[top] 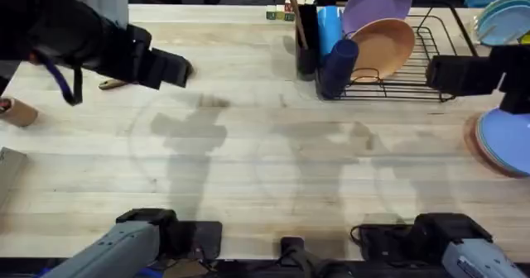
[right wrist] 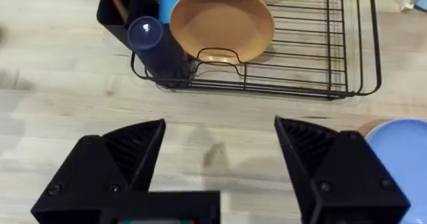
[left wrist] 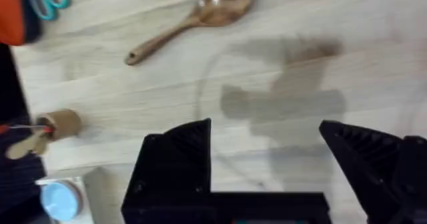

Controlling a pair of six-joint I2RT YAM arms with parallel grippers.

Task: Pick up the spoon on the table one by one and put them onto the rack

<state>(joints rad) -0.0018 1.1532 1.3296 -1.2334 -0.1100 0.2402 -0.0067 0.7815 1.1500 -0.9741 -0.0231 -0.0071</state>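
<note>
One spoon (left wrist: 200, 14) on pale wood table (top: 273, 170), both grippers spread wide, rack (top: 414, 59) behind.

no readable text, labels or numbers on anything.

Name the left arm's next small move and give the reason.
Probably ease the open left tool forward toward the brown wooden spoon and lower over its handle: the spoon lies flat on the light wood table, ahead of the tool, ungrasped.
</note>
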